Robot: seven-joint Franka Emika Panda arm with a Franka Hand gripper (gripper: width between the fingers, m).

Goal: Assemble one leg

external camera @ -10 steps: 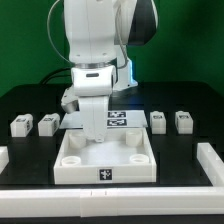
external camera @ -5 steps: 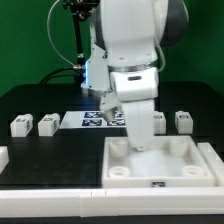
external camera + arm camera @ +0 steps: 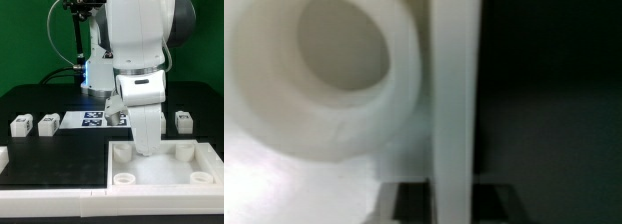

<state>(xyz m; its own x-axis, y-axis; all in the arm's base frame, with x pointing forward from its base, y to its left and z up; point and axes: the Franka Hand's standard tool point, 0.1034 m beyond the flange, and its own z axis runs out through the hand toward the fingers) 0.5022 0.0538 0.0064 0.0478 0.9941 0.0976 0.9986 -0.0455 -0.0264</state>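
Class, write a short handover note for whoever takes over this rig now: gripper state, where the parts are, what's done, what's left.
Gripper low by the far wall of the tray piece; open or shut cannot be told.
Legs: four visible, loose on the table, two at the exterior view's left, two at its right.
Done: no leg fitted; visible sockets empty.
Left: pick a leg, seat it in a socket.

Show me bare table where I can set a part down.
Free: the black table between the two legs at the exterior view's left, the tray and the front rail. Crowded: the hand over the tray, the marker board just behind.
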